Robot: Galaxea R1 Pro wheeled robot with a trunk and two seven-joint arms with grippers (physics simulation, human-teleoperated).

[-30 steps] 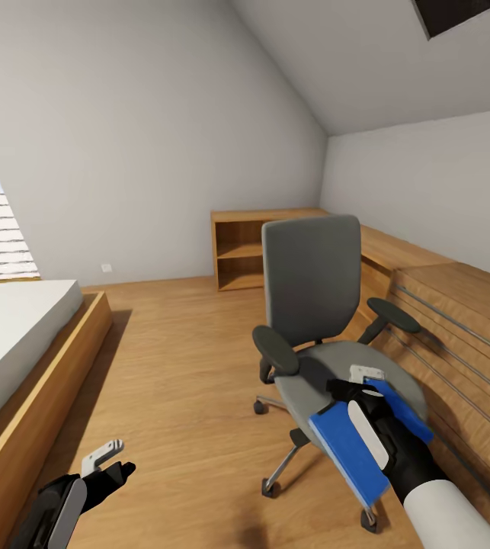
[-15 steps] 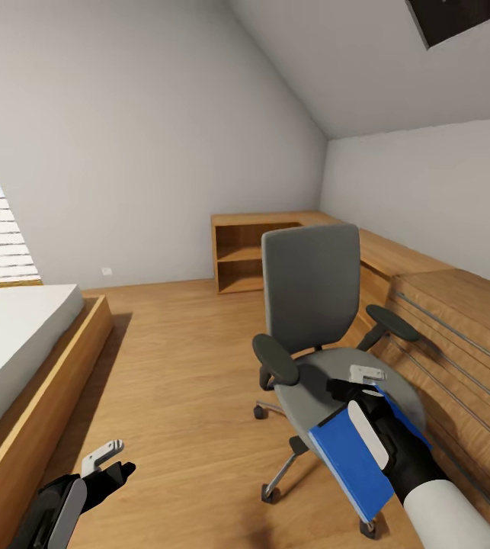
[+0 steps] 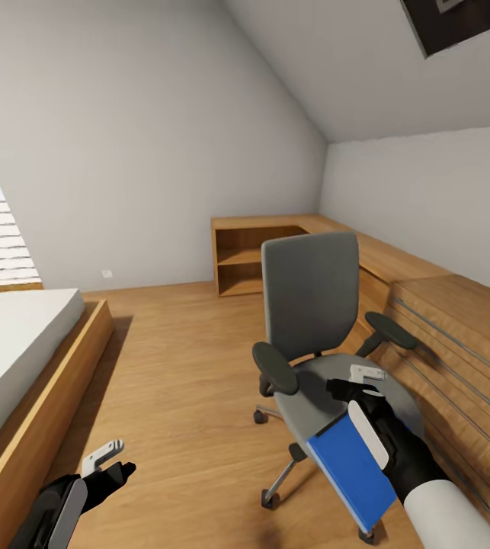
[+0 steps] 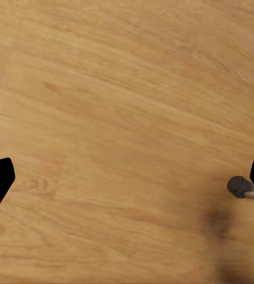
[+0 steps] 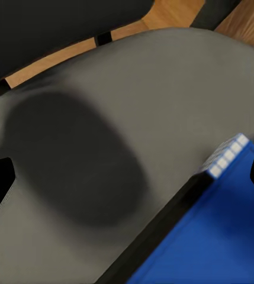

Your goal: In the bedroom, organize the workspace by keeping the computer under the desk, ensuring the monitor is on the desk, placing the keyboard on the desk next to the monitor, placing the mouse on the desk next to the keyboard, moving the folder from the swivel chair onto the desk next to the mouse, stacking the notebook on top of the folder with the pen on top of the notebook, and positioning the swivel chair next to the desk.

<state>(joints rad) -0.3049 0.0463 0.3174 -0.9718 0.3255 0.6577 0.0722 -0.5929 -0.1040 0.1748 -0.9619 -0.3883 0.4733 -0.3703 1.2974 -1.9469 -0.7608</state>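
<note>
The blue folder lies below the open right gripper, on the grey seat of the swivel chair. The left gripper is held low over the wooden floor with its fingers spread wide and nothing between them. A bed is seen at the left, well apart from the chair.

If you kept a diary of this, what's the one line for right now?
right gripper: open, empty, above blue folder on swivel chair seat | left gripper: open, empty, over wood floor
</note>
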